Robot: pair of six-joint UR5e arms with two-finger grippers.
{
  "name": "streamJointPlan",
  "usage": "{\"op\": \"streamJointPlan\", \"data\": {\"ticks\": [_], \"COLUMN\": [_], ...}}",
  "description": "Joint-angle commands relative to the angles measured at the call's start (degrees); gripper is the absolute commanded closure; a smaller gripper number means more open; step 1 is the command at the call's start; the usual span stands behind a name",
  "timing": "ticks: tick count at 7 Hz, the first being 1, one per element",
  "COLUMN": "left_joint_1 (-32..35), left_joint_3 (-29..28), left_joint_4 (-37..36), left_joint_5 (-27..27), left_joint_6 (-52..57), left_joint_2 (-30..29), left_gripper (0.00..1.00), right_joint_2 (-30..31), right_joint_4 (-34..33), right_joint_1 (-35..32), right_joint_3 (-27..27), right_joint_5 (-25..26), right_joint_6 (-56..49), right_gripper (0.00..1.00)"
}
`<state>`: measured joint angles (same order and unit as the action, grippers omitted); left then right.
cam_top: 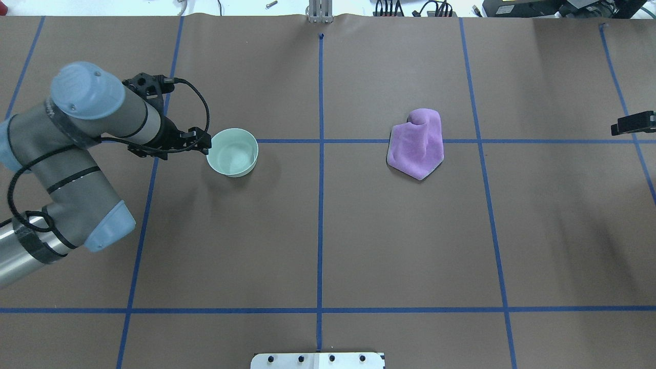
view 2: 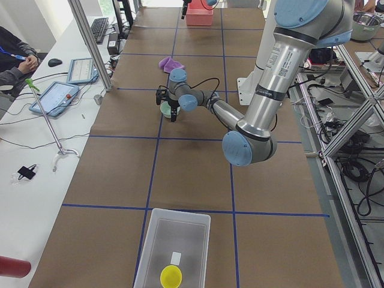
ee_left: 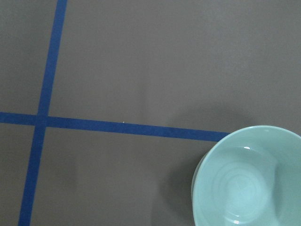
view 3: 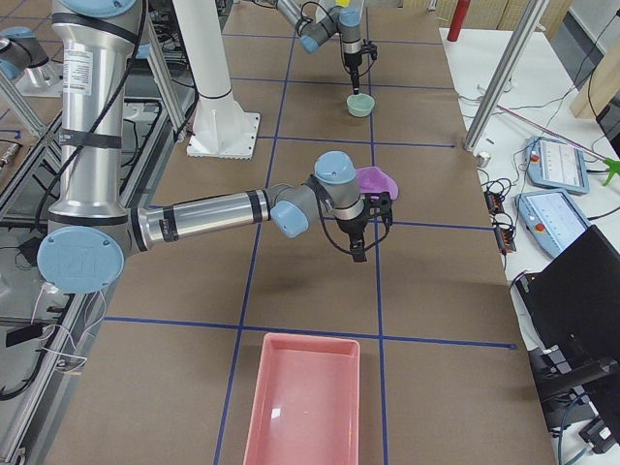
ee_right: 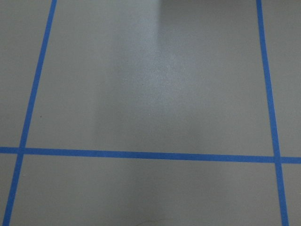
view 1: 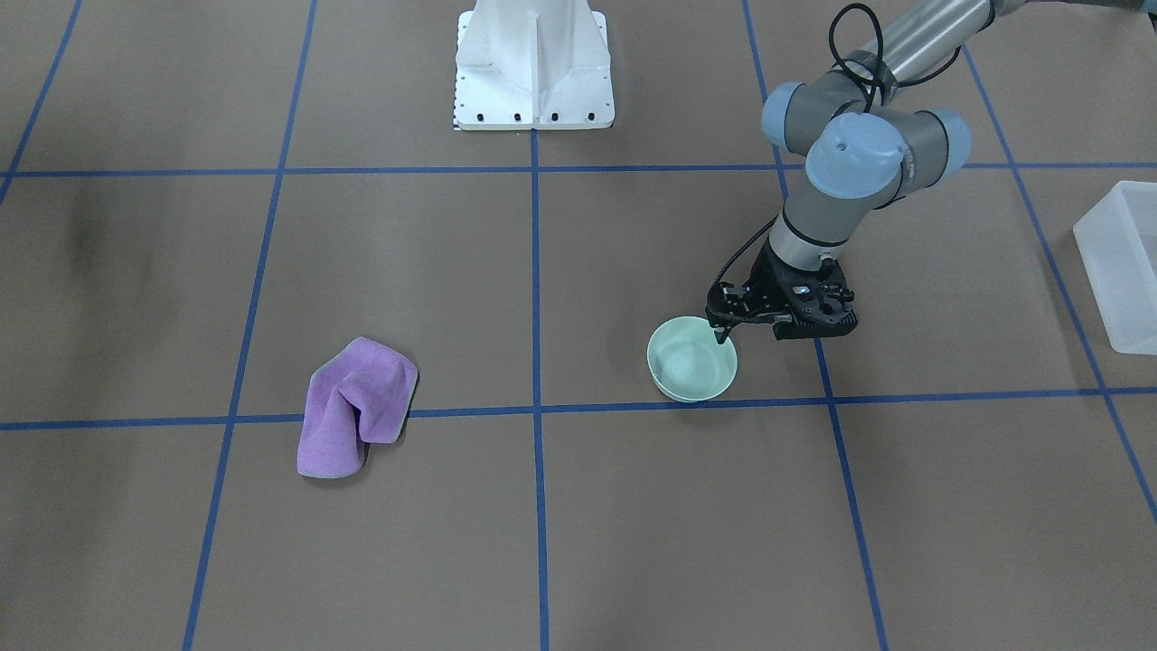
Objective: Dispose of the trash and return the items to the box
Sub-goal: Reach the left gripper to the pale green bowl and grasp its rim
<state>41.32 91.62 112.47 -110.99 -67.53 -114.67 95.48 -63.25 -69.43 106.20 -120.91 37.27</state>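
Observation:
The pale green bowl (view 1: 691, 362) stands empty on the brown table; it also shows in the left wrist view (ee_left: 249, 179). My left gripper (view 1: 750, 333) points down at the bowl's rim on the robot's left side and looks open, with one fingertip (view 1: 721, 336) over the rim. The yellow cup (view 2: 171, 276) sits inside the frosted box (view 2: 150, 252), which is at the table's left end (view 1: 1121, 271). My right gripper (view 3: 360, 254) hovers empty over bare table near the purple cloth (view 3: 373, 179); it is open.
The crumpled purple cloth (cam_top: 417, 143) lies on the right half of the table. A pink tray (view 3: 305, 407) stands at the table's right end. A small white scrap (view 2: 176, 258) lies in the box. The white robot base (view 1: 533, 72) stands at the table's near edge.

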Motion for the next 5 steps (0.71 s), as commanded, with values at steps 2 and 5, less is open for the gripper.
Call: {"op": "streamJointPlan", "data": {"ticks": [2,5], "left_joint_1": [-0.4,0.6], "left_joint_3": [-3.0,0.5], "left_joint_4": [1.1,0.7], "left_joint_5": [0.2,-0.4], "left_joint_6": [-0.3,0.4], "left_joint_2": [-2.7,-2.1], "left_gripper": [1.00,1.00], "right_joint_2": [0.1,0.1], "right_joint_4": [0.0,0.1], "right_joint_1": [0.0,0.0], "right_joint_3": [-0.1,0.0], "right_joint_5": [0.1,0.0], "right_joint_6": [0.0,0.0], "right_gripper": [0.00,0.00]}}
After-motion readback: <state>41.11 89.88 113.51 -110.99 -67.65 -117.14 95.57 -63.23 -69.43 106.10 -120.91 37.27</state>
